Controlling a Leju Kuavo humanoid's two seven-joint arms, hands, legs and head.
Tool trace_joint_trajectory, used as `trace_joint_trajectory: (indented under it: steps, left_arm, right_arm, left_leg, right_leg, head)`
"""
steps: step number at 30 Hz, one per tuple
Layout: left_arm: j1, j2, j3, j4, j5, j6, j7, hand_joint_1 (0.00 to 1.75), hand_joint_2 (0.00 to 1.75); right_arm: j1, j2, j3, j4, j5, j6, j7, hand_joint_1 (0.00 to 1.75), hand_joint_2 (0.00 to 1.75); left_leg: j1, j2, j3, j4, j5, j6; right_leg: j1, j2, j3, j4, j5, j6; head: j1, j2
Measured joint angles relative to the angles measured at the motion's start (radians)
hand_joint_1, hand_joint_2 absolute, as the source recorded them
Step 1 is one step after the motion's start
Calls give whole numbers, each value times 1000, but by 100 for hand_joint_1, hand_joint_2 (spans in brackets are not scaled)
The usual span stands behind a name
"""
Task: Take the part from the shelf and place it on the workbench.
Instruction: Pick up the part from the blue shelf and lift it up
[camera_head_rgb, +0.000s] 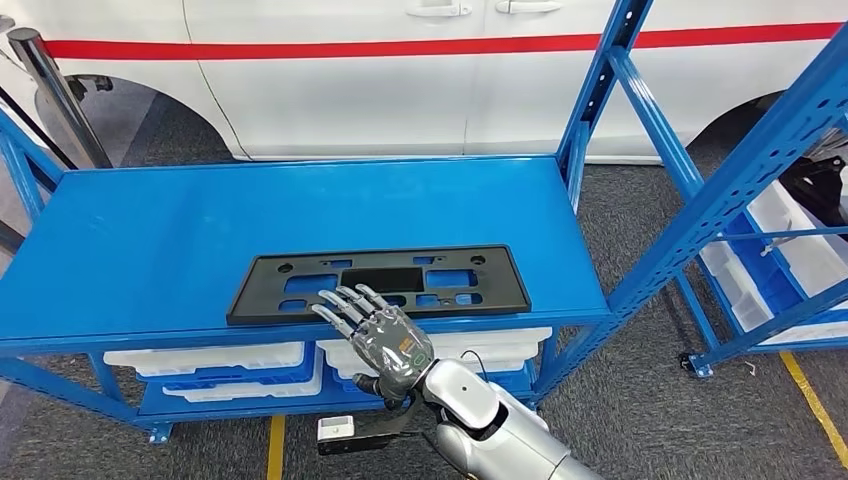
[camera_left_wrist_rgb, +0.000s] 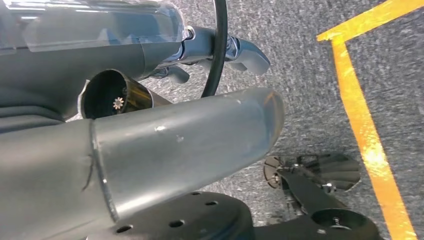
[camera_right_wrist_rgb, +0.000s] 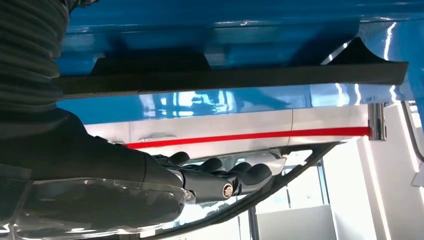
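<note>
The part (camera_head_rgb: 375, 282) is a flat black plastic frame with cut-outs, lying near the front edge of the blue shelf top (camera_head_rgb: 200, 230). My right hand (camera_head_rgb: 375, 335) hovers over the part's front edge, fingers straight and spread, holding nothing. In the right wrist view the part (camera_right_wrist_rgb: 230, 76) shows edge-on on the shelf (camera_right_wrist_rgb: 225, 30), with a gap between it and my outstretched fingers (camera_right_wrist_rgb: 220, 181). My left hand (camera_left_wrist_rgb: 200, 90) hangs over the grey carpet with nothing in it, its thumb (camera_left_wrist_rgb: 190, 142) and fingers (camera_left_wrist_rgb: 245, 52) apart.
A white car (camera_head_rgb: 400, 90) with a red stripe stands close behind the shelf. White bins (camera_head_rgb: 210, 358) sit on the lower level. A second blue rack (camera_head_rgb: 760, 200) stands to the right. Yellow floor lines (camera_head_rgb: 275, 445) run in front, and a chrome post (camera_head_rgb: 55, 90) is at the far left.
</note>
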Motion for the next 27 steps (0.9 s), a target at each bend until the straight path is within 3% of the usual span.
trace_joint_trajectory:
  steps: [2,3,4,6,7,8,10,12,14,17,18,19,21,22,24,27]
  left_arm:
    - [0,0,1,0,0,0,0,0,0]
    - [1,0,1,0,0,0,0,0,0]
    - [1,0,2,0,-1,0,0,0,0]
    - [2,-2,2,0,-3,0,0,0,0]
    - [1,-4,3,0,-4,0,0,0,0]
    - [1,-6,4,1,-4,0,0,0,0]
    - [-2,-8,6,1,-4,1,0,0,0]
    - [-3,-7,7,1,-4,1,0,0,0]
    - [-3,-6,8,0,-4,1,-1,0,0]
    - [-1,-6,11,0,-4,0,-2,0,0]
    - [1,-6,12,0,-4,0,-2,0,0]
    - [3,-6,13,0,-4,0,-2,0,0]
    - [5,-5,16,0,-4,0,-2,0,0]
    - [5,-5,17,1,-4,0,-2,0,0]
    - [3,-5,19,1,-4,0,-2,0,0]
    - [3,-4,19,2,-6,0,-2,0,0]
  right_arm:
    - [1,-1,2,1,-5,5,0,0,175]
    - [1,-1,5,1,-10,8,0,0,175]
    - [0,-1,8,1,-16,10,1,0,175]
    - [-3,-1,14,1,-24,11,3,0,175]
    - [-5,-1,17,0,-27,11,3,0,175]
    - [-7,-1,19,0,-29,11,4,0,175]
    - [-10,-1,22,0,-33,12,5,0,175]
    - [-11,1,24,-2,-34,12,6,0,175]
    - [-15,4,26,-4,-36,13,9,0,175]
    - [-19,3,32,-3,-40,17,17,0,175]
    - [-18,3,34,-2,-42,18,19,0,175]
    - [-18,2,35,-2,-43,18,21,0,175]
    - [-19,2,35,-2,-45,18,25,0,175]
    - [-19,2,35,-2,-46,18,26,0,175]
    - [-20,1,35,-2,-47,18,28,0,175]
    - [-23,0,35,-2,-51,26,33,0,175]
  left_leg:
    - [-3,0,5,1,-6,4]
    - [-5,-1,10,1,-10,5]
    - [-7,-2,17,1,-15,5]
    - [-11,-3,33,1,-27,2]
    - [-13,-4,38,2,-32,-1]
    - [-14,-4,41,1,-36,-5]
    - [-13,-3,42,-3,-40,-16]
    - [-13,0,47,-1,-48,-26]
    - [-13,1,22,61,-81,-36]
    - [-4,1,-89,245,-141,-50]
    - [-1,1,-113,269,-134,-53]
    - [1,1,-118,256,-107,-56]
    - [5,2,-78,135,-18,-58]
    - [5,3,-52,71,11,-57]
    - [2,2,-25,6,26,-46]
    - [1,0,-19,0,18,-24]
  right_leg:
    - [0,0,-69,110,-29,2]
    - [0,0,-83,119,-15,0]
    - [1,0,-76,89,19,-4]
    - [8,0,-20,-45,103,-20]
    - [12,-1,7,-106,127,-28]
    - [16,-2,24,-145,136,-33]
    - [20,-2,33,-167,130,-39]
    - [11,-1,45,-180,130,-44]
    - [1,-2,64,-196,129,-50]
    - [1,-4,77,-197,117,-54]
    - [1,-4,82,-197,112,-53]
    - [0,-2,87,-195,107,-51]
    - [-1,0,100,-191,94,-44]
    - [0,1,104,-187,87,-38]
    - [4,1,105,-184,77,-27]
    - [4,1,109,-182,68,-12]
  head:
    - [0,0]
    - [0,0]
    - [0,0]
    - [0,0]
    - [-1,0]
    - [-2,0]
    - [-4,0]
    - [-5,0]
    - [-9,0]
    - [-12,0]
    - [-12,0]
    - [-12,0]
    - [-12,0]
    - [-13,0]
    - [-13,0]
    - [-13,0]
